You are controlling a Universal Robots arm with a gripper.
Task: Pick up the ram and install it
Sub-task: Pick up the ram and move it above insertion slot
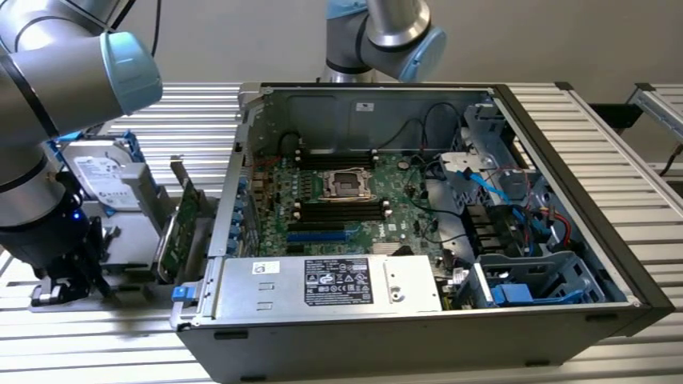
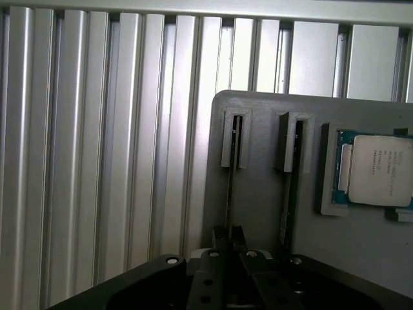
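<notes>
early in the job: hand (image 2: pixel 229 234) drawn narrow, pinching the thin top edge of the ram (image 2: pixel 230 184), seated upright in a grey holder (image 2: pixel 258 194) on the counter (image 2: pixel 97 161). not lifted yet; motherboard (image 1: pixel 369 196) slots apparently empty, installing left.

1. Computer cases: one open computer case (image 1: pixel 373 348).
2. Boards inside it: one motherboard (image 1: pixel 404 210), carrying one processor socket (image 1: pixel 347 184).
3. Power supplies: one power supply (image 1: pixel 331 284), bearing one label.
4. Hard drives: one hard drive (image 1: pixel 101 172).
5. Expansion cards: one expansion card (image 1: pixel 184 228) with a metal bracket.
6. Grey holders: one holder (image 2: pixel 258 194), with two slot guides (image 2: pixel 235 135).
7. Ram sticks: two, seen edge-on, one ram (image 2: pixel 230 184) and a second stick (image 2: pixel 288 200).
8. Loose processors: one processor (image 2: pixel 381 171).
9. Grippers: one gripper (image 2: pixel 229 234).
</notes>
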